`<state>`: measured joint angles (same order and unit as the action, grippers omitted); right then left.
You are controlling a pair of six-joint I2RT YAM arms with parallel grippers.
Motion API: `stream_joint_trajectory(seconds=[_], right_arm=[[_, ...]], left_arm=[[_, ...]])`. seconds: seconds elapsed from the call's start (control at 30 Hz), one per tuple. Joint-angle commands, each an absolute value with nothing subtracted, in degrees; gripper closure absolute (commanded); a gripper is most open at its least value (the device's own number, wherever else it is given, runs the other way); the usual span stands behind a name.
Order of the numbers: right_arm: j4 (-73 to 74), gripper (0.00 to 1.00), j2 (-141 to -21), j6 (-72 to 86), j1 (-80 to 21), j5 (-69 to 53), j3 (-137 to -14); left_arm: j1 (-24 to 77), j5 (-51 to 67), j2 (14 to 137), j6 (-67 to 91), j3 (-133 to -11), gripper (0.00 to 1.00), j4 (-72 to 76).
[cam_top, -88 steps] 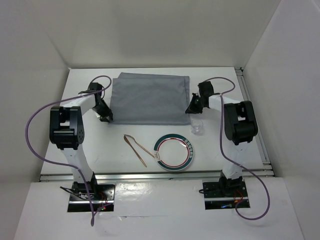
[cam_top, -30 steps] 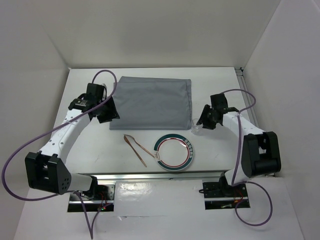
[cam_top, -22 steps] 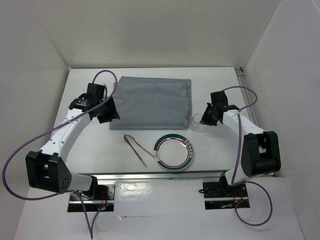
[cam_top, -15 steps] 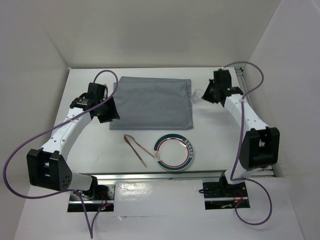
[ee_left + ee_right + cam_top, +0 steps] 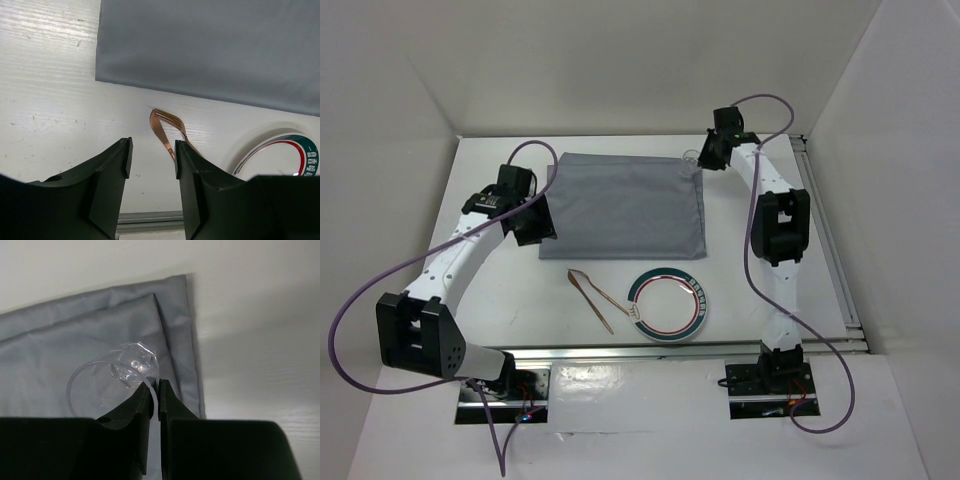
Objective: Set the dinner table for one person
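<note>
While the right gripper hangs over the far right corner of the grey cloth, its jaws stand almost closed, pinching the thin rim of a clear cup that lies tilted on its side (whether it touches the cloth I cannot tell). The left gripper sits at the cloth's left edge with its jaws parted and nothing between them. The white dinner table spreads beneath everything, with the cloth lying flat on its far middle. Nearer the arms, a copper-coloured fork lies just left of a plate with a green and red rim.
</note>
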<state>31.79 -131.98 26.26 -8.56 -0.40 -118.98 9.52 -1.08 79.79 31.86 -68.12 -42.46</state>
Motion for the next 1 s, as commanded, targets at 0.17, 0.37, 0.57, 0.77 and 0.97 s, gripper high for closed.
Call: stream_joint_trajectory(seconds=[0.17,0.37,0.57,0.77,0.97], right_arm=[[33.93,1.0,-135.61,25.84,-10.28,1.31,-124.01],[33.4,0.98,-136.67,25.84,-11.42,4.83,-122.96],[32.34,0.5,-138.43,25.84,-11.43,4.31,-125.59],[33.75,0.11,-137.65,25.84,-11.95,2.37,-131.39],[34.27,0.0,-128.26,25.84,-11.95,1.76,-129.82]], left_arm=[[9.76,-1.05,80.33,31.64,-68.56,0.44,-42.19],[9.76,-0.53,80.33,31.64,-68.03,0.44,-42.19],[9.76,-0.53,79.19,30.5,-68.03,0.41,-42.71],[11.68,0.0,76.82,29.36,-69.95,0.29,-45.26],[18.35,1.23,75.68,31.72,-68.82,0.27,-45.26]])
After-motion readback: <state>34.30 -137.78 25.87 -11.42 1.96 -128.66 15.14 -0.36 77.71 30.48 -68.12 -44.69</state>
